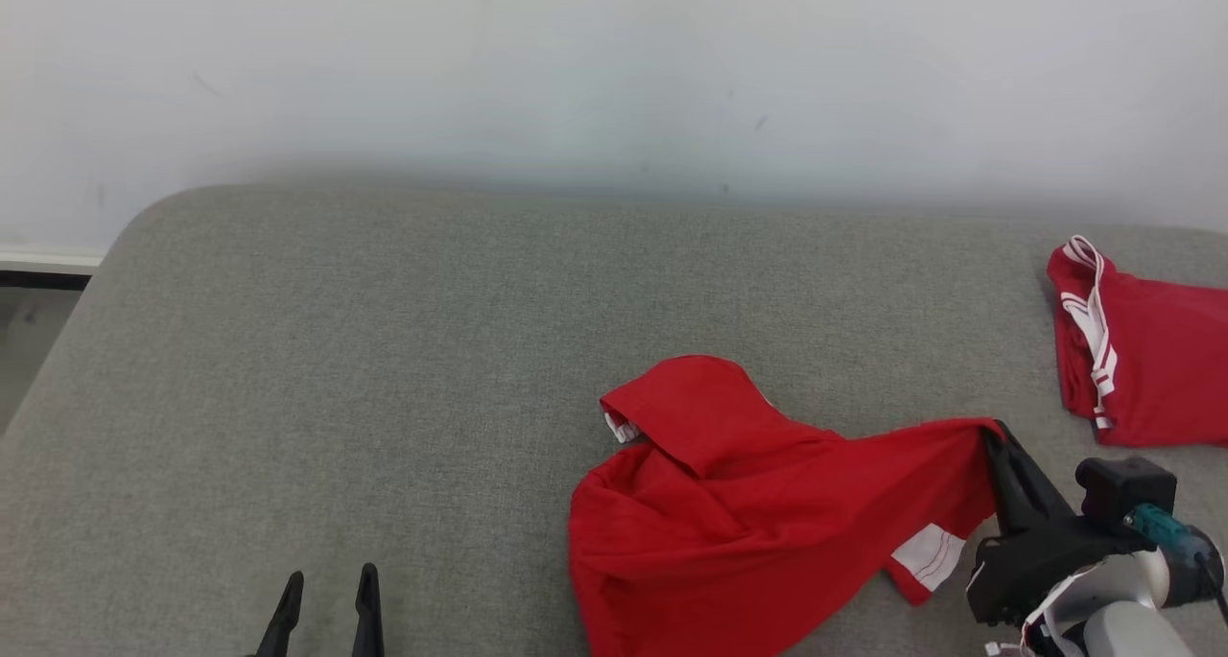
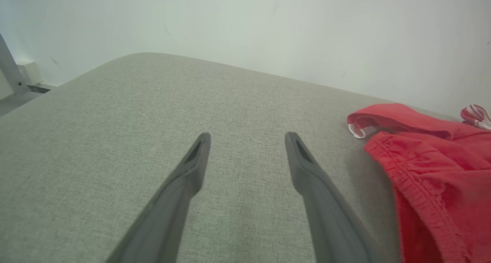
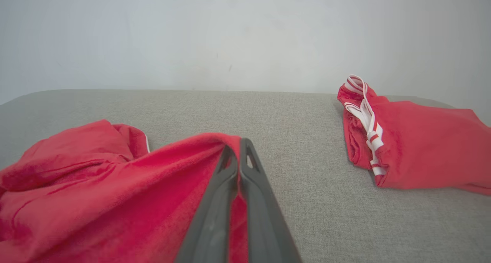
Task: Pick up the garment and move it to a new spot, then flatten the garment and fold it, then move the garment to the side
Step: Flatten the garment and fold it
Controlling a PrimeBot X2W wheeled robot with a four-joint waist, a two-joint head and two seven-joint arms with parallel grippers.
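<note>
The garment (image 1: 748,504) is red with white trim and lies crumpled on the grey cushion at lower centre-right. My right gripper (image 1: 993,438) is shut on its right edge, which is drawn taut and raised off the cushion. In the right wrist view the two fingers (image 3: 215,213) press together with red garment (image 3: 115,201) cloth pinched between them. My left gripper (image 1: 326,585) stands open low at the left, nothing between its fingers (image 2: 307,174), with the garment (image 2: 433,167) off to its right.
A second red garment with white stripes (image 1: 1142,360) lies folded at the cushion's right edge, also visible as a red folded piece (image 3: 414,140). The grey cushion (image 1: 384,350) stretches bare to the left and back. A white wall stands behind; floor shows past the left edge.
</note>
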